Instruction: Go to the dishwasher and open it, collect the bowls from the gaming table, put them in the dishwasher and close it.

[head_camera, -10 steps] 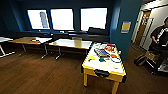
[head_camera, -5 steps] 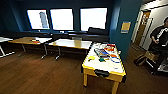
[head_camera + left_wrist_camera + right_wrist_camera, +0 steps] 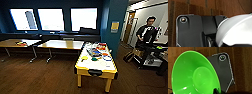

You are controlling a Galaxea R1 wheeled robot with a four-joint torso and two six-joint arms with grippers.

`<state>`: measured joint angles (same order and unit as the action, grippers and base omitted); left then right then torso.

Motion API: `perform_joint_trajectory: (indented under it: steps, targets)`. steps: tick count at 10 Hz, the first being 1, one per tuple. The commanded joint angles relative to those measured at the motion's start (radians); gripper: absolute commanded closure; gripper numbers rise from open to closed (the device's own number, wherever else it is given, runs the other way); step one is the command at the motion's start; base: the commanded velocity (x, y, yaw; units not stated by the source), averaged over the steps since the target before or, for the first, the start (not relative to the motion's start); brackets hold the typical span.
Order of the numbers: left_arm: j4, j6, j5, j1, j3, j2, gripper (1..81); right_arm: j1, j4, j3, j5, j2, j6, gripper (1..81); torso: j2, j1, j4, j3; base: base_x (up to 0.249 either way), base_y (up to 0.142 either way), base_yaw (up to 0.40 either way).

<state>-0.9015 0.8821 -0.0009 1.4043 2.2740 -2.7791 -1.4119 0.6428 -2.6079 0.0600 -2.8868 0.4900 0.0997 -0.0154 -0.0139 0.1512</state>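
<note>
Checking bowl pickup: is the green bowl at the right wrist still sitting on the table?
No. The green bowl is up by the right wrist with wood floor behind it, not a tabletop.

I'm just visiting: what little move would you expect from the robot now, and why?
Probably a turn of the base away from the table, to look for the dishwasher. A green bowl sits close to the right wrist camera and a white bowl close to the left one, both over the floor, so each arm seems to carry one. The game things on the table can likely wait.
</note>
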Motion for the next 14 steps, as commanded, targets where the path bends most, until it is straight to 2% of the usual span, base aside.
perform_joint_trajectory:
  steps: [1, 14]
  targets:
    - [-0.011, -0.008, 0.016, -0.047, -0.021, 0.007, 81.1, 0.066, -0.002, 0.000, 0.073, 0.012, 0.005, 81.1, 0.000, 0.000, 0.000, 0.000, 0.000, 0.000, -0.370]
    - [0.003, -0.005, 0.007, -0.035, 0.082, -0.037, 81.1, 0.053, -0.026, -0.010, 0.072, 0.002, 0.005, 81.1, 0.000, 0.000, 0.000, 0.000, 0.000, 0.000, -0.370]
